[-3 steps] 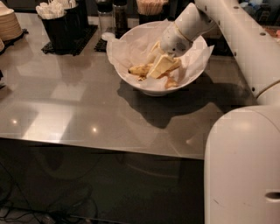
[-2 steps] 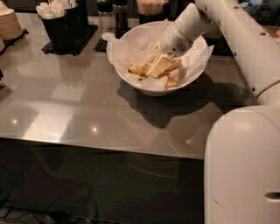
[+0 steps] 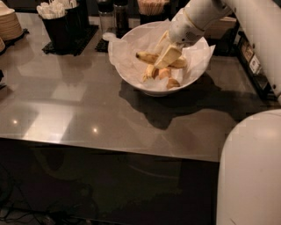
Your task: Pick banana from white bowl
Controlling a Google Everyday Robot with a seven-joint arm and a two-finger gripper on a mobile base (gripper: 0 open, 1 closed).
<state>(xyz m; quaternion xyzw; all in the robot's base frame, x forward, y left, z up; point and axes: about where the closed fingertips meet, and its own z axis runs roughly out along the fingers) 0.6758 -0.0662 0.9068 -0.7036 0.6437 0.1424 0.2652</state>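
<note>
The white bowl [image 3: 131,74], lined with crumpled white paper, stands at the back middle of the grey table. My gripper [image 3: 166,57] reaches down into it from the upper right. Its fingers are closed across the middle of the banana [image 3: 147,56], the long yellow one with dark ends, and hold it a little above the other fruit. A shorter banana piece [image 3: 151,71] and two stubby orange-tinted pieces [image 3: 172,82] lie below it in the bowl. The banana's middle is hidden behind the fingers.
Black cutlery holders [image 3: 61,24] stand at the back left, beside a stack of plates [image 3: 9,26]. Shakers [image 3: 114,15] and a toothpick holder [image 3: 151,6] stand behind the bowl. My white body [image 3: 250,171] fills the lower right. The table's front edge [image 3: 109,149] runs across the lower frame.
My gripper has risen slightly inside the bowl, and the long banana has come up with it, off the other pieces.
</note>
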